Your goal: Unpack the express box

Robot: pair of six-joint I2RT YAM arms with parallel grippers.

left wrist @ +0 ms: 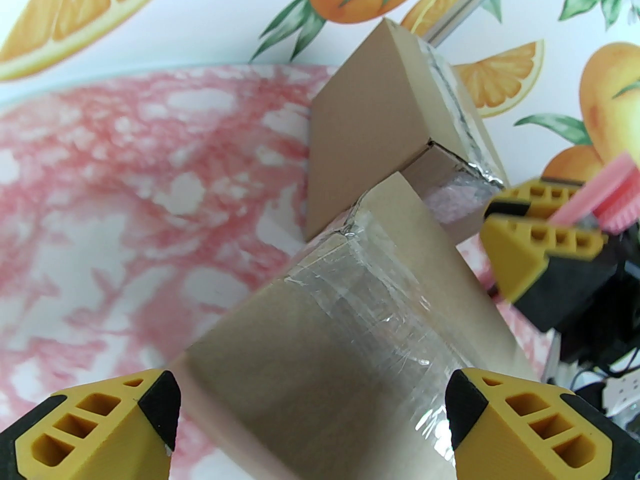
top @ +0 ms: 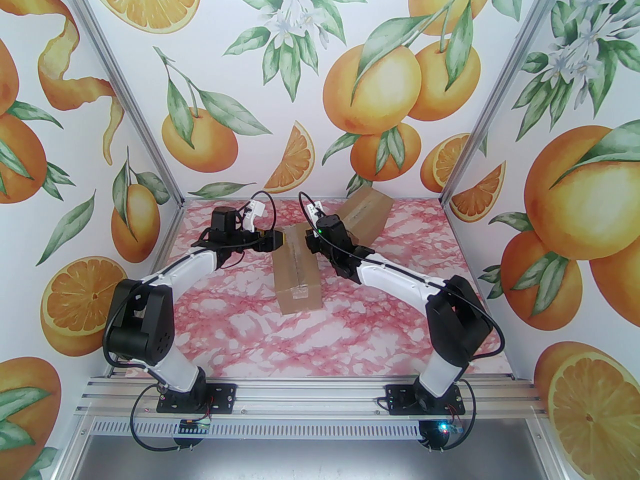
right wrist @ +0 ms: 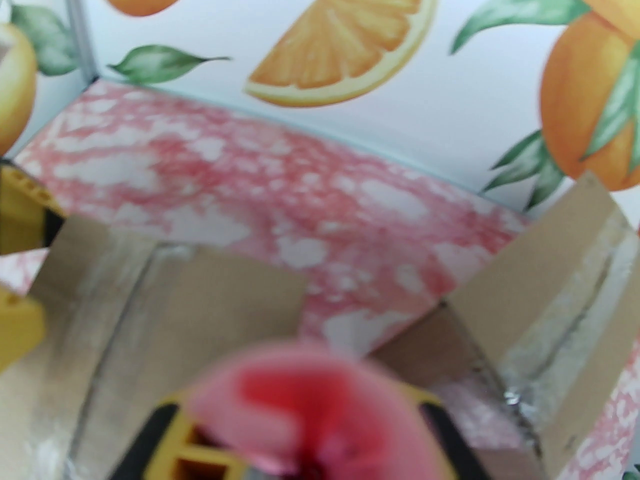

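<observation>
From above, the express box lies in the middle of the table, its taped seam running near to far. A second box sits angled just beyond it, far right. The left gripper is at the express box's far-left corner and the right gripper at its far-right edge.

In the left wrist view, the left gripper's fingers stand wide apart on either side of the box's taped end, gripping nothing. Opposite, the right gripper is clamped on a pink tool.

The right wrist view is blurred. The pink tool sits between yellow fingers above the express box.
</observation>
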